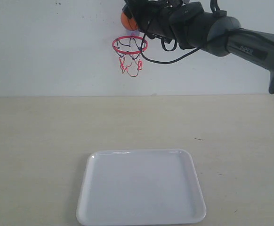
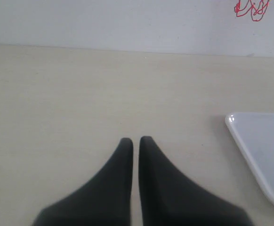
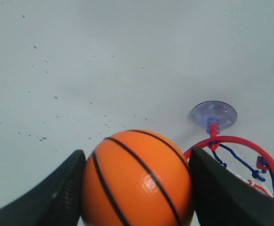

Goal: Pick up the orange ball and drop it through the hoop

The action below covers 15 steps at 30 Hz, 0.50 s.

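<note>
The orange ball (image 1: 126,20) (image 3: 137,179), with black seams, is held high against the wall by my right gripper (image 1: 133,19) (image 3: 137,183), which is shut on it from both sides. Just below and slightly right of the ball hangs the hoop (image 1: 129,44) (image 3: 240,155), its red ring and net fixed to the wall by a clear suction cup (image 3: 213,114). My left gripper (image 2: 135,141) is shut and empty, hovering low over the table; it is not seen in the exterior view.
A white rectangular tray (image 1: 141,188) (image 2: 261,155) lies on the beige table (image 1: 33,141) below the hoop, near the front edge. The right arm (image 1: 212,30) reaches in from the upper right along the white wall.
</note>
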### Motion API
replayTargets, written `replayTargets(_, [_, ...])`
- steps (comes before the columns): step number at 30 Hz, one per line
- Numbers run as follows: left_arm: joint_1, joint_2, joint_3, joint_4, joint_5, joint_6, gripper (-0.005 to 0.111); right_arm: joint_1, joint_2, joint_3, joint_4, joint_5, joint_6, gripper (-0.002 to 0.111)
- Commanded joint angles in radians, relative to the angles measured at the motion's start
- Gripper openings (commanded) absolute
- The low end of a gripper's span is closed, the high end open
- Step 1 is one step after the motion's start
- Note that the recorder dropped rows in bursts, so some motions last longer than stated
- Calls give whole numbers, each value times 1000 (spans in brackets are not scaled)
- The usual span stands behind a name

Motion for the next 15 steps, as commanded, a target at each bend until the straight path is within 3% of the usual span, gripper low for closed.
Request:
replayTargets(1, [-6, -3, 4, 1, -5, 3, 4, -2, -1, -5, -4, -15, -13, 50])
replayTargets(9, [-6, -3, 4, 1, -5, 3, 4, -2, -1, -5, -4, -22, -17, 52])
replayTargets(15, [-6, -3, 4, 1, -5, 3, 4, -4, 19, -5, -4, -20, -10, 65])
